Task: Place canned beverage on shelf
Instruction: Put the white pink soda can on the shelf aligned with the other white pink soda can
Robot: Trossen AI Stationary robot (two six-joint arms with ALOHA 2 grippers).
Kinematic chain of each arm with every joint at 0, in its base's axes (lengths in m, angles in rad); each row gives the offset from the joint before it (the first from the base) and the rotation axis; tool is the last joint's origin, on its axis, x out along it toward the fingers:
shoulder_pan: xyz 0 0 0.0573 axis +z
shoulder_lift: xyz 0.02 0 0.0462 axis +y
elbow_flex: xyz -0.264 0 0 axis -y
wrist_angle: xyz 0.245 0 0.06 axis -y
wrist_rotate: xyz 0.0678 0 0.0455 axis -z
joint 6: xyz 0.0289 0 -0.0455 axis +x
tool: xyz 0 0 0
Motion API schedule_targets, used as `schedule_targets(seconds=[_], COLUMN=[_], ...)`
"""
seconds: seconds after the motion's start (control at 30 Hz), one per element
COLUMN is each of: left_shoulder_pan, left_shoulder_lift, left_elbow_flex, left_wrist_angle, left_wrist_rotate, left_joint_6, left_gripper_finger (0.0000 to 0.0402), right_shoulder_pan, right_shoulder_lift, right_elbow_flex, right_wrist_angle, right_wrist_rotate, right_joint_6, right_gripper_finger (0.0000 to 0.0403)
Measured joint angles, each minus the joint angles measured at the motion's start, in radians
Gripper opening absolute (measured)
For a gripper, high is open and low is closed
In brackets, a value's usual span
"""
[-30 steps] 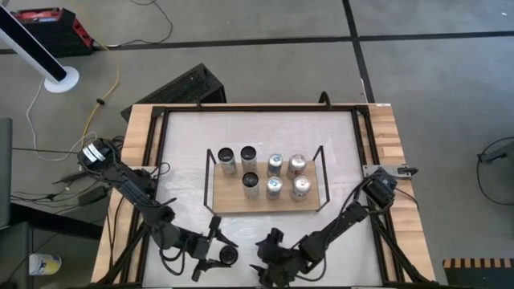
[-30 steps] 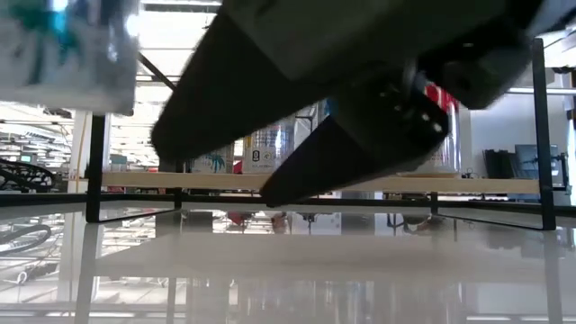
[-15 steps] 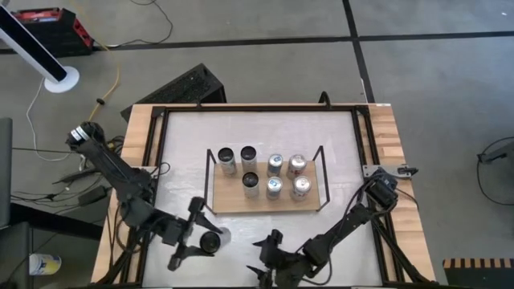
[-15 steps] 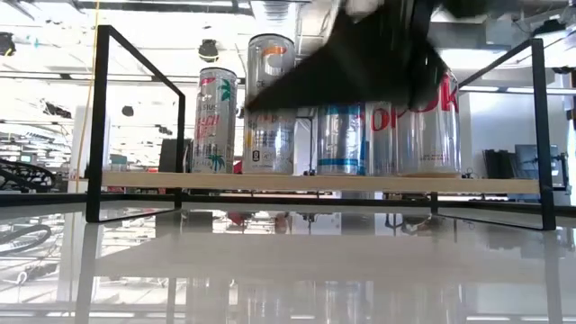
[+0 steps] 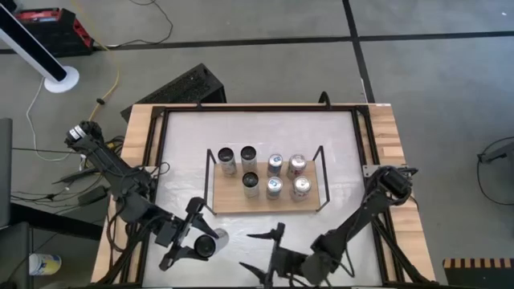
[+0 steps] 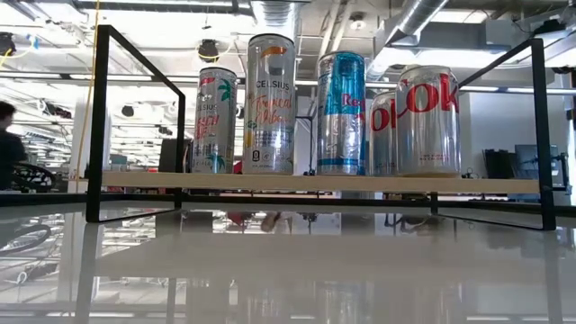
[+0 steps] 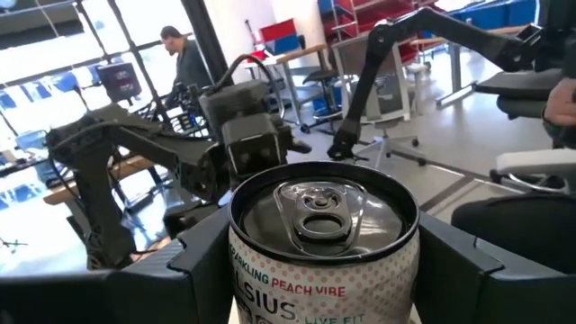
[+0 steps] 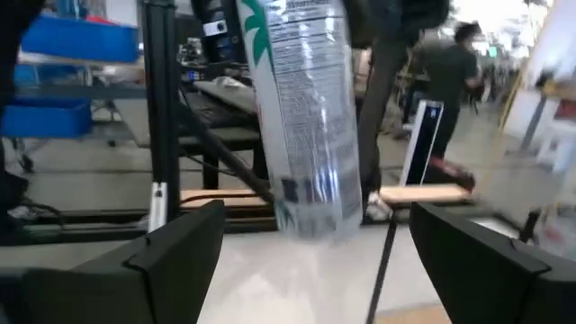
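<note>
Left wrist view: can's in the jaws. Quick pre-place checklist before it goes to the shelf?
1. Grip: the Celsius can sits between the left gripper's fingers: ok.
2. Free slot: the shelf holds seven cans, and the left end of its front row is bare: ok.
3. Other arm: the right gripper hangs open near the table's front edge, apart from the shelf: ok.
4. Can upright in the grip: cannot tell.
5. Clearance: the left wire frame end stands right beside the free slot; whether the gripper fits there: cannot tell.
</note>
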Motion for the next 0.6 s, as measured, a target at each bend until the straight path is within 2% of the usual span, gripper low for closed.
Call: schedule_targets(seconds=[0.2,0.33,0.53,0.6], left_shoulder_pan=[0.03,0.042,0.07,0.084], left_shoulder_lift=[0.006,0.007,0.006,0.006], left_elbow_flex=[0.0,0.0,0.0,0.0], left_wrist_angle=[0.007,0.016,0.019,0.025], left_wrist_rotate=[0.035,0.039,0.04,0.042], left_joint_6=[-0.004,-0.002,0.001,0.001], left_gripper_finger=[0.0233,0.0233,0.0233,0.0233], right_shoulder_pan=[-0.064,-0.102,-0.162,-0.187], right_shoulder_lift=[0.001,0.002,0.002,0.002], right_elbow_flex=[0.044,0.069,0.076,0.076], right_wrist_angle=[-0.01,-0.01,-0.024,-0.016], right_wrist_rotate=[-0.039,-0.18,-0.244,-0.309], right_joint_6=[-0.122,-0.139,-0.123,-0.107], right_gripper_finger=[0.0375,0.0375,0.0375,0.0375])
